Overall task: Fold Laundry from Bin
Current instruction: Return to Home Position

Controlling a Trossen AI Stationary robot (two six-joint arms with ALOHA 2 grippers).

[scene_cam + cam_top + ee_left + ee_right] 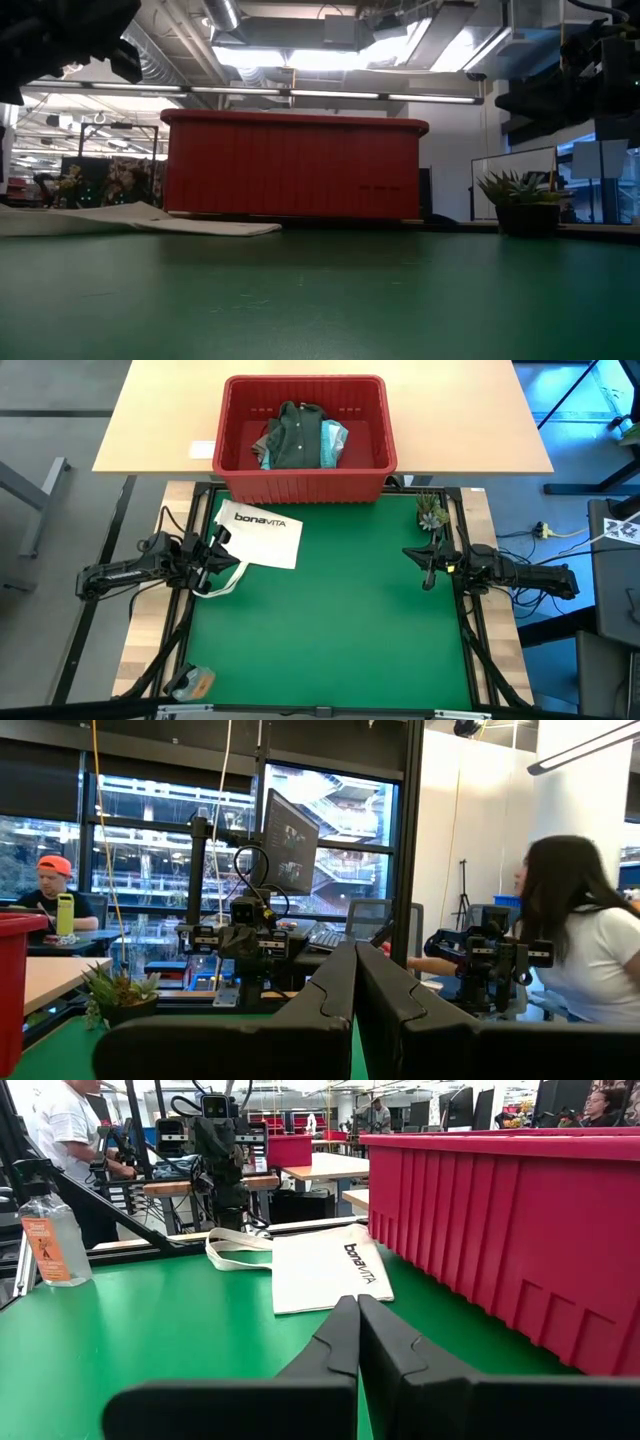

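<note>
The red bin [305, 485] stands at the far edge of the green mat, its base on the table; it also shows in the low view [295, 165] and the right wrist view [520, 1230]. Inside lies the laundry: a dark green garment [296, 435] on top of a light turquoise one [333, 440]. My left gripper [222, 550] waits shut at the mat's left edge, above the tote's handles. My right gripper [428, 565] waits shut at the mat's right edge, level, pointing across the mat [357, 1330]. Both hold nothing.
A white "bonaVITA" tote bag [262, 538] lies flat on the mat's far left. A small potted plant [432, 512] stands at the far right corner. A clear bottle [190, 682] lies at the near left corner. People sit in the room beyond.
</note>
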